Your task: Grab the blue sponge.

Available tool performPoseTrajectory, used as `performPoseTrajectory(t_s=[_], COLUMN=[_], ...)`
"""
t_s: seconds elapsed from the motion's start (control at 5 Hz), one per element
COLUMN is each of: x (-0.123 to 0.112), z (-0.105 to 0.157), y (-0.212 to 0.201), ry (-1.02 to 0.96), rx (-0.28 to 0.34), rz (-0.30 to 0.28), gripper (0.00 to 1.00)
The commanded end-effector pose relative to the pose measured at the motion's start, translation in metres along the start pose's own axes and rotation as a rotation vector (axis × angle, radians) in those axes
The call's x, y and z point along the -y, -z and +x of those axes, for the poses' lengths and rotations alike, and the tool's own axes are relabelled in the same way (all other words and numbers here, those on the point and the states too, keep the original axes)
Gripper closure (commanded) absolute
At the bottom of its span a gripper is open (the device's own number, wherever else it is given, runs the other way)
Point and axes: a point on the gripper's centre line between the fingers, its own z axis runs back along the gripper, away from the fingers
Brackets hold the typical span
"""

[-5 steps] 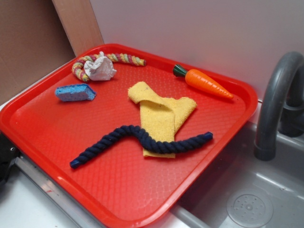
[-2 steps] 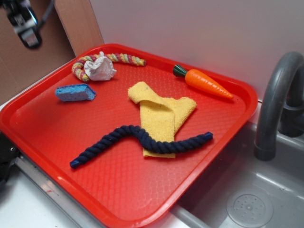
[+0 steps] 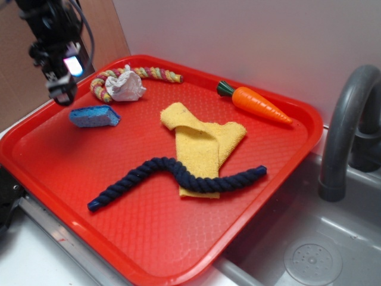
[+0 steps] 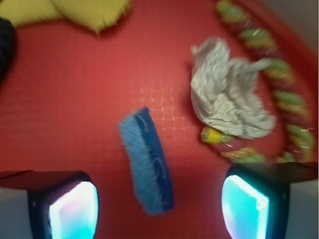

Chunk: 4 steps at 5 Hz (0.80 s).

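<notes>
The blue sponge lies flat near the far-left edge of the red tray. Seen from the wrist, the blue sponge sits lengthwise between the two lit fingertips, touching neither. My gripper hangs in the air above and a little left of the sponge, open and empty. In the wrist view the gripper has its pads wide apart at the bottom corners.
A multicoloured rope with a crumpled white wad against it lies just behind the sponge. A yellow cloth, a dark navy rope and a toy carrot also lie on the tray. A grey faucet and sink stand at right.
The gripper has come into view from the upper left and dropped lower and rightward towards the sponge. Nothing on the tray has moved.
</notes>
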Motion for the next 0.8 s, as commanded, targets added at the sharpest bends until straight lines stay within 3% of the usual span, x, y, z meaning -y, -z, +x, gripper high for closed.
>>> performPoseTrajectory(t_s=[0.0, 0.2, 0.4, 0.6], x=[0.005, 0.021, 0.025, 0.022], z=[0.008, 0.009, 0.010, 0.009], y=[0.029, 0.028, 0.028, 0.035], ry=[0.244, 0.396, 0.367, 0.314], rx=[-0.042, 0.017, 0.003, -0.029], rz=[0.009, -0.017, -0.013, -0.014], gripper=[0.00, 0.00, 0.00, 1.00])
